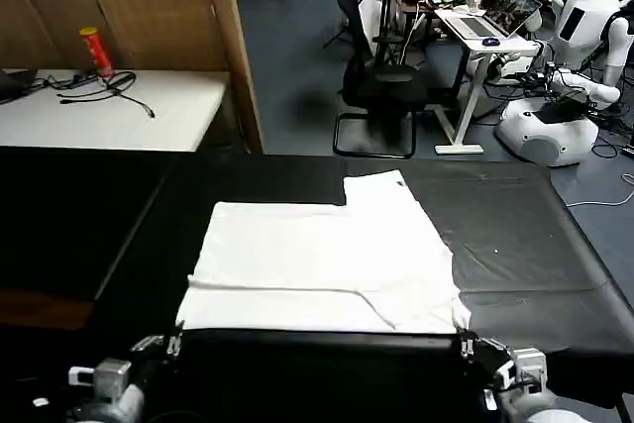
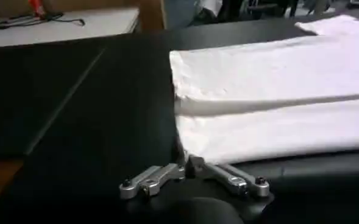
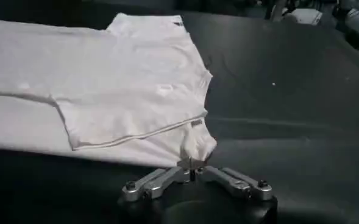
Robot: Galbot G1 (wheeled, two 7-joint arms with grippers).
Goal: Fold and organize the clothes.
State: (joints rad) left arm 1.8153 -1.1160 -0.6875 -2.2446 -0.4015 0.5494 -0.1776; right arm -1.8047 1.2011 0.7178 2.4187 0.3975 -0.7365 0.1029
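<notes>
Nearest us, the left gripper (image 1: 174, 346) and the right gripper (image 1: 466, 347) sit at the near edge of the black table (image 1: 525, 245), one at each near corner of the white T-shirt (image 1: 322, 264). In the left wrist view the left gripper (image 2: 187, 168) has its jaws pressed together, pinching the shirt's near left corner (image 2: 188, 155). In the right wrist view the right gripper (image 3: 192, 168) also has its jaws closed, pinching the near right corner, where the cloth bunches into a small peak (image 3: 194, 146). We see the T-shirt (image 2: 270, 91) lying flat near the middle of the table, closer to the near edge, plain side up, partly folded: a sleeve (image 3: 130, 115) is laid over the body on the right side, and a fold line runs across the shirt parallel to the near edge. A square tab of cloth sticks out toward the far edge on the right. Beyond the table's far left corner stands a white desk (image 1: 109, 111) with a red can (image 1: 96, 52) and dark cables (image 1: 114, 91). An office chair (image 1: 381, 81) stands on the floor behind the far edge.
</notes>
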